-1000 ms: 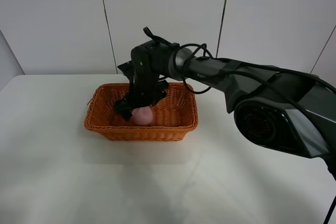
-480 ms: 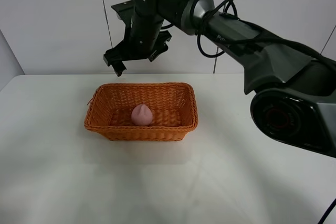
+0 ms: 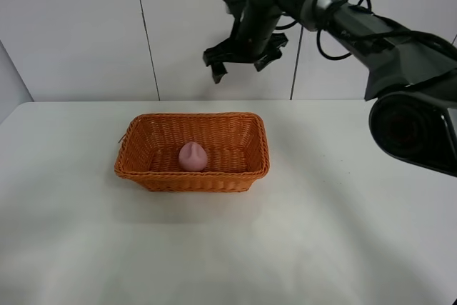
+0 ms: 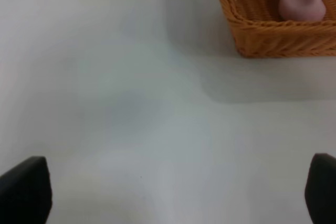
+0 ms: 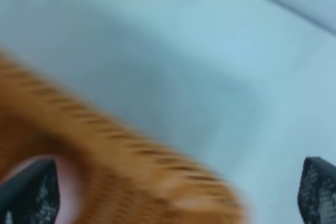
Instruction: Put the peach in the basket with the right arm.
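- the peach [image 3: 193,156] lies inside the basket [image 3: 187,181]; it rests on the woven floor, close to the front wall, with its pointed tip up
- the basket sits on the white bench [image 3: 86,248], toward the back, with a long side facing the high camera
- the right arm [image 3: 378,33] comes in from the right side of the high view and reaches toward the middle; it is up in the air, in front of the white wall [image 3: 71,26]
- the right hand [image 3: 238,67] hangs high over the back edge of the basket as the high view shows it, well apart from the basket and the peach; its fingers [image 3: 216,71] point down and are spread wide; the hand is open and holds nothing
- the right wrist view is blurry; two dark fingertips [image 5: 31,192] show at the far corners with a wide gap between them; the orange rim of the basket [image 5: 131,150] and a bit of the pink peach [image 5: 68,184] show below
- the left hand [image 4: 172,192] is open too; in the left wrist view only its two dark fingertips [image 4: 23,191] show, far apart, with bare bench [image 4: 131,103] between them; it holds nothing
- in that same view the basket [image 4: 273,38] stands on the bench ahead of the left hand, well apart from it; the peach [image 4: 302,2] sits inside, near the basket wall
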### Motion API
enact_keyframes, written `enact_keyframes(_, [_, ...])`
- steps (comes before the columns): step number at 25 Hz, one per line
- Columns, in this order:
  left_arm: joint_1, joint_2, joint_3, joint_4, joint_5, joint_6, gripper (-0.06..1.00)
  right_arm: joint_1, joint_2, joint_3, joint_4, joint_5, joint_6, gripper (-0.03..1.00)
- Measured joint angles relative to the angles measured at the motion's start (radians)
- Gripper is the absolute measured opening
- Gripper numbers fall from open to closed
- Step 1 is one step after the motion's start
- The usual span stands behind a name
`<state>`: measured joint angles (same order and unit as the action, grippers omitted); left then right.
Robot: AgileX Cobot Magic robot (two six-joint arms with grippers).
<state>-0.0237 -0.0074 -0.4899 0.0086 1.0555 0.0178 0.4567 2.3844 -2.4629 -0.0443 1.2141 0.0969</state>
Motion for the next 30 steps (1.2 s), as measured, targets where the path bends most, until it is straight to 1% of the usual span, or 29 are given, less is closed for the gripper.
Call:
enact_keyframes(6, [0.0,0.0,0.0,0.0,0.0,0.0,0.99,-0.223,0.0,0.0,-0.02,0.001,-0.016,0.7])
enact_keyframes(9, [0.0,0.0,0.0,0.0,0.0,0.0,0.99,-0.309,0.0,0.0,-0.021,0.001,-0.022,0.7])
enact_keyframes(13, [0.0,0.0,0.0,0.0,0.0,0.0,0.99,-0.39,0.0,0.0,-0.021,0.001,-0.022,0.7])
enact_keyframes(16, [0.0,0.0,0.0,0.0,0.0,0.0,0.99,-0.415,0.0,0.0,-0.021,0.001,-0.022,0.7])
enact_keyframes(18, [0.0,0.0,0.0,0.0,0.0,0.0,0.99,-0.416,0.0,0.0,-0.016,0.001,-0.022,0.7])
enact_keyframes(23, [0.0,0.0,0.0,0.0,0.0,0.0,0.99,-0.415,-0.015,0.035,0.035,0.001,-0.026,0.7])
enact_keyframes(26, [0.0,0.0,0.0,0.0,0.0,0.0,0.99,-0.415,-0.054,0.095,0.044,0.002,-0.028,0.7])
enact_keyframes(30, [0.0,0.0,0.0,0.0,0.0,0.0,0.99,-0.415,-0.168,0.256,0.044,0.001,-0.029,0.7])
